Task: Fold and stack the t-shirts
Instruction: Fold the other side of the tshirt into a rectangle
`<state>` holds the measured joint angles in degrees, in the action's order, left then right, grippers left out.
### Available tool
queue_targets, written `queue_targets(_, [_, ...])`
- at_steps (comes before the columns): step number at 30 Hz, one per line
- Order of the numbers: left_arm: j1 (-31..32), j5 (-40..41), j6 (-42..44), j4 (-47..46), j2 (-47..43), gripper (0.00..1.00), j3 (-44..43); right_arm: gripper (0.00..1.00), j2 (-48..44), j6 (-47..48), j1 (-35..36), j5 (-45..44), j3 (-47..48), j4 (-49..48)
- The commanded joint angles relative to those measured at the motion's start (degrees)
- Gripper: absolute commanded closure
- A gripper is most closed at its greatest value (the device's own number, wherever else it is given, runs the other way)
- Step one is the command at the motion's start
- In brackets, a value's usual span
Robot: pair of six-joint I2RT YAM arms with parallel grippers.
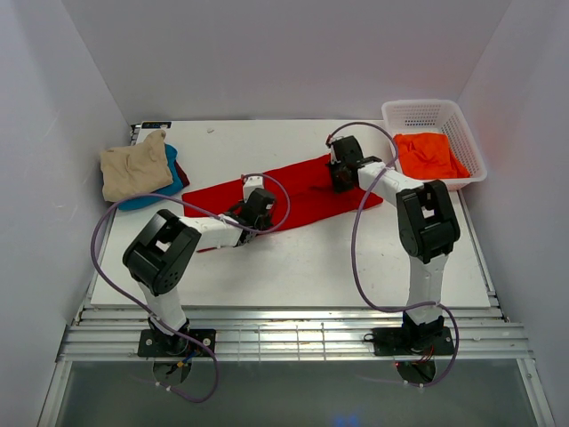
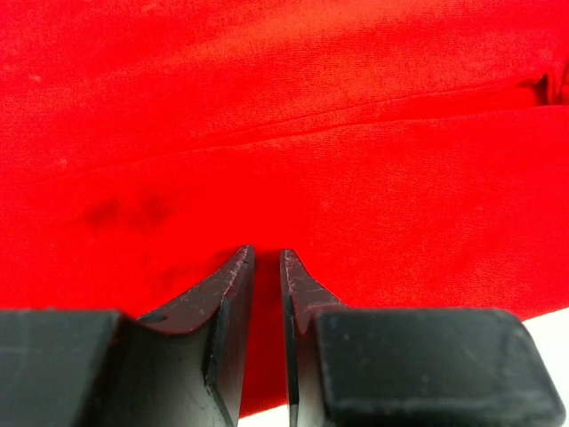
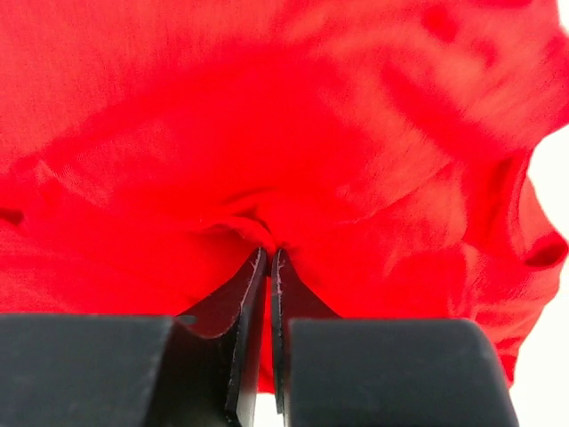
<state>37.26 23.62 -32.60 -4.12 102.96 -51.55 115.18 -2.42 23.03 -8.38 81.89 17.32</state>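
The bright red t-shirt lies stretched across the middle of the table. It's thin, floppy stuff, so you'll want edges or corners; a mid-panel pinch probably just bunches it. Your right gripper is clamped on a pucker near its right end. The left gripper sits over the near-left part, jaws a sliver apart, and I can't tell if cloth's caught. The arms cover too much to pick out the collar or sleeves.
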Motion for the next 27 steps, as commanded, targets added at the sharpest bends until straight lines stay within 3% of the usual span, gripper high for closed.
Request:
queue_targets(1, [0.1,-0.59,0.61,12.12,1.02,0.7,4.44,0.92,1.19,-0.13,0.35,0.04,5.64,-3.7])
queue_targets(9, [0.1,-0.76,0.52,12.03,0.49,0.7,4.62,0.92,5.84,-0.4,0.53,0.12,16.89,-4.75])
queue_targets(19, [0.01,-1.12,1.05,11.77,1.46,0.7,4.44,0.91,20.69,-2.15,0.88,8.63,31.57,-6.07])
queue_targets(21, [0.1,-1.2,1.22,11.77,1.72,0.7,4.35,0.78,22.19,-2.16,0.97,10.4,32.98,-6.25])
queue_targets(22, [0.1,-1.29,1.22,11.77,1.81,0.7,4.35,0.58,23.24,-2.07,0.97,10.84,33.16,-6.6])
queue_targets(25, [0.1,-1.73,1.14,11.77,1.81,0.7,4.35,0.52,22.3,-1.8,0.97,10.76,30.89,-9.56])
queue_targets(27, [0.1,-1.99,0.96,11.77,1.81,0.7,4.26,0.51,19.58,-1.72,0.97,10.23,23.63,-13.96])
